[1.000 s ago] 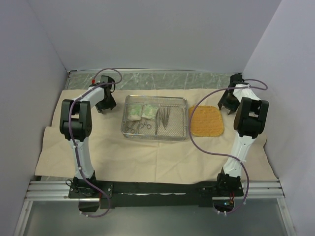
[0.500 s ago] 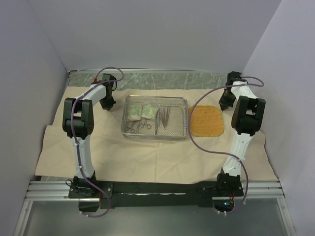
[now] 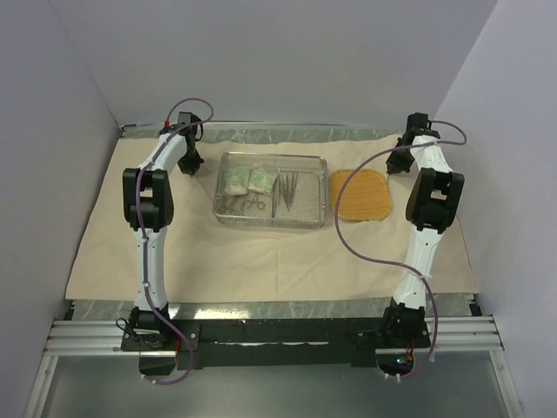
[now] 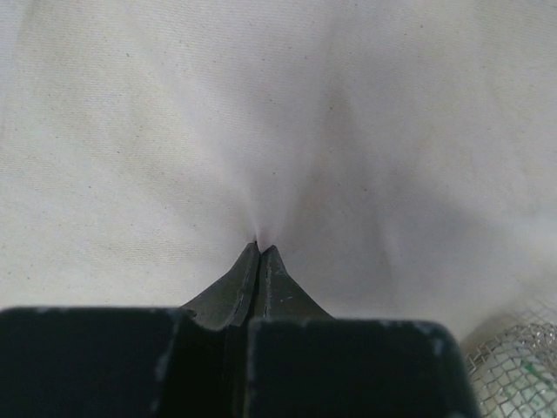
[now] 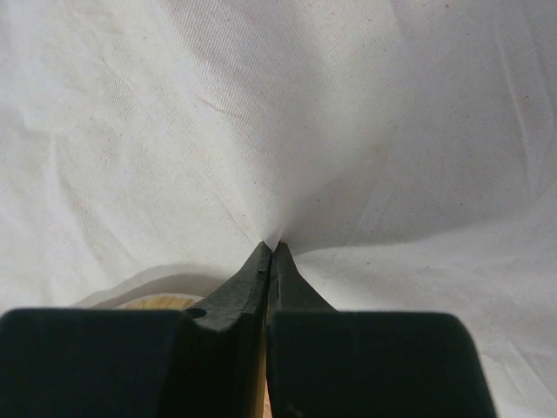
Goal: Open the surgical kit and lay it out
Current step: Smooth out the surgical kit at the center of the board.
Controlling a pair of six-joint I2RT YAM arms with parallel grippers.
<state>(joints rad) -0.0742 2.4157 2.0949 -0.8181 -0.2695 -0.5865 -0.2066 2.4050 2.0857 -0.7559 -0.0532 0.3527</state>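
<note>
The beige wrapping cloth (image 3: 261, 261) lies spread flat over the table. On it stands the steel wire-mesh tray (image 3: 325, 193), holding two green-white packets (image 3: 233, 180), forceps (image 3: 251, 205) and thin tweezers (image 3: 287, 189). My left gripper (image 3: 190, 167) is at the far left of the tray, shut on a pinch of the cloth. In the left wrist view the cloth (image 4: 130, 131) puckers into the closed tips (image 4: 259, 246). My right gripper (image 3: 393, 167) is at the far right, also shut on the cloth (image 5: 392, 131), which gathers at its tips (image 5: 271, 246).
An orange woven pad (image 3: 361, 195) lies on the cloth right of the tray, and its edge shows in the right wrist view (image 5: 157, 303). A corner of the tray mesh (image 4: 513, 361) shows at the lower right of the left wrist view. Grey walls close in on three sides.
Both grippers went from open to shut on the cloth and moved toward the back wall. The cloth slid back with the tray and pad, uncovering a strip of table at the near edge.
</note>
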